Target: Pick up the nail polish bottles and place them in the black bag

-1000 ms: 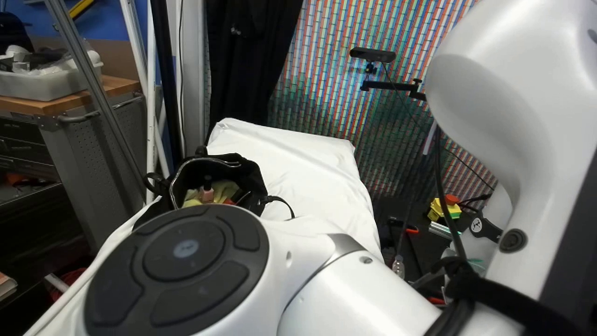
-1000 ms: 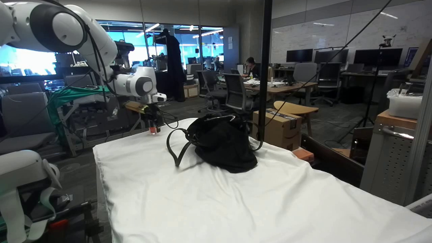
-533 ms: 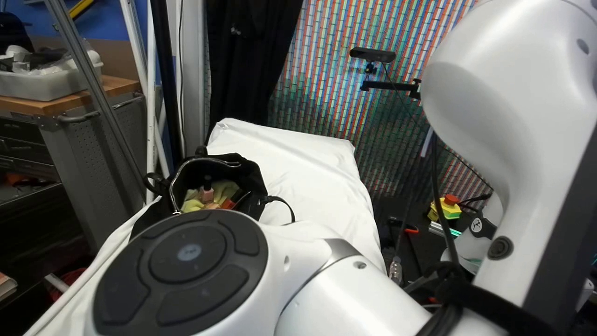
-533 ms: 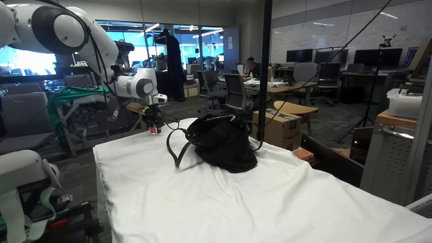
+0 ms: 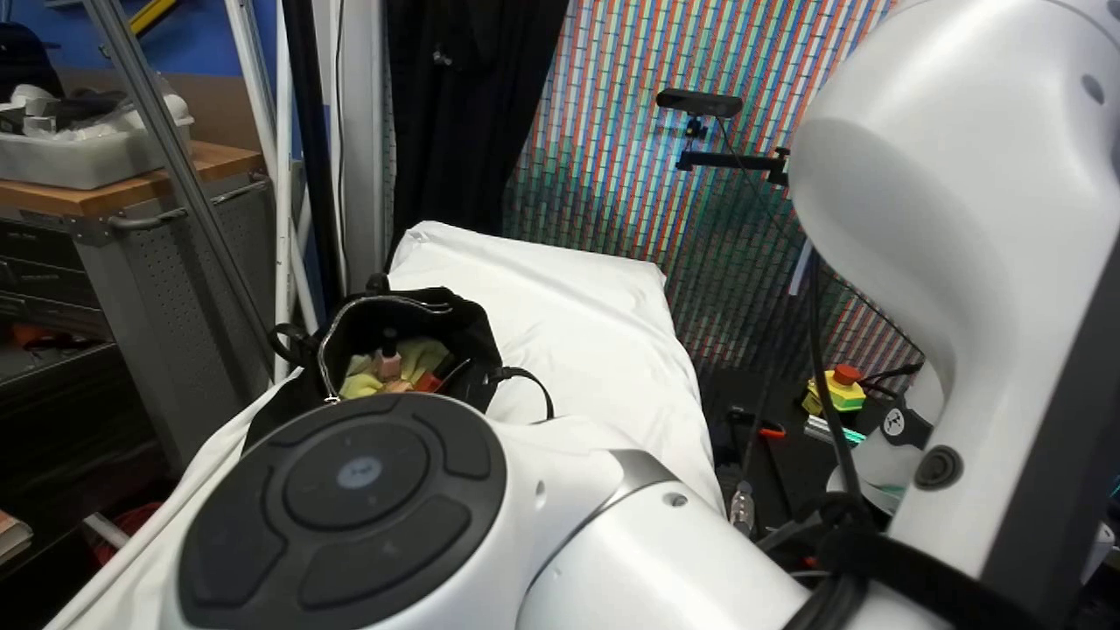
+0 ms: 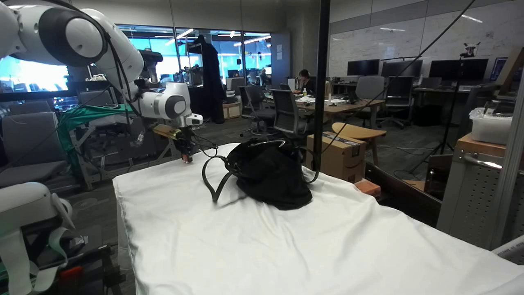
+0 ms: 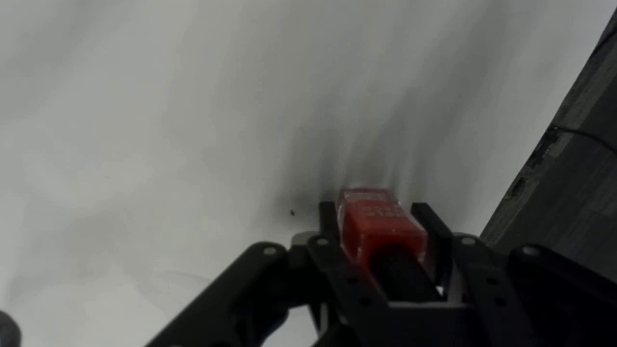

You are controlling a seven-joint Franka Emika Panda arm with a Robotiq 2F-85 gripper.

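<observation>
Nail polish bottle point(image 7: 381, 226) being held roughly upright, cap up, by closed-in pincer point(image 7: 376, 214) near edge of tabletop point(image 6: 229, 246); black bag point(image 6: 274, 176) being seen rightward in exterior view, sideways carry likely being needed.

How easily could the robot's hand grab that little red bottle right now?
Very likely easily, yes: the gripper has its fingers on either side of the red bottle, with nothing visible in the way. Whether they grip it yet, I can't tell.
</observation>
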